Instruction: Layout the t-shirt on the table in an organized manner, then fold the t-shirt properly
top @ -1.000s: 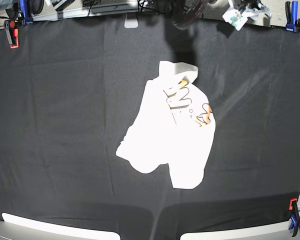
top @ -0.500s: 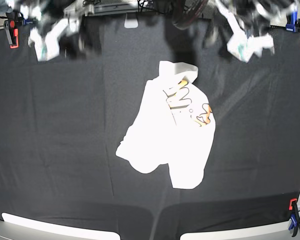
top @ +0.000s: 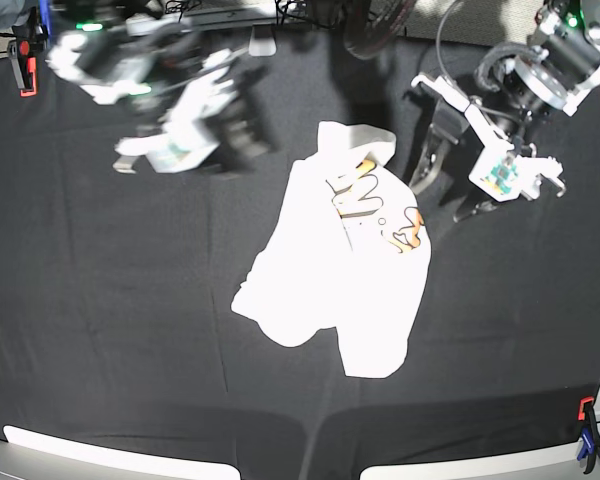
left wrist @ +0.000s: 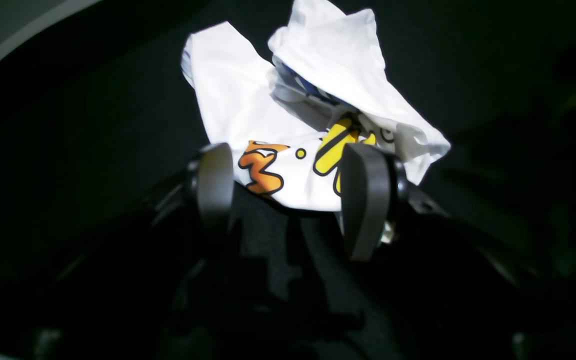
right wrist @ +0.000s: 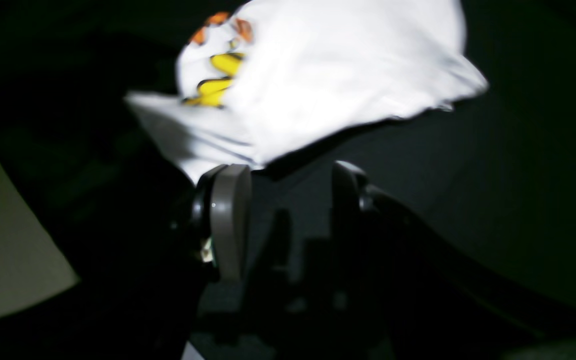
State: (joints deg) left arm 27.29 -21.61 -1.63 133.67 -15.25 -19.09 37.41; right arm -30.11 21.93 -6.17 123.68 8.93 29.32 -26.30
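Overhead, both arms' fingers (left (left wrist: 288, 200), right (right wrist: 288, 215)) gape empty near the crumpled t-shirt (top: 340, 290).

Crumpled t-shirt (top: 330, 280) lying mid-table (top: 100, 330), with the right gripper (top: 195, 135) above its far-left side and the left gripper (top: 505, 170) to its far right.

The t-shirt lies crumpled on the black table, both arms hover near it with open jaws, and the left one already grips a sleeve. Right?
Not quite. The left wrist view shows the left gripper empty, its jaws apart short of the t-shirt. The crumpled shirt on the table and the open right gripper are correct.
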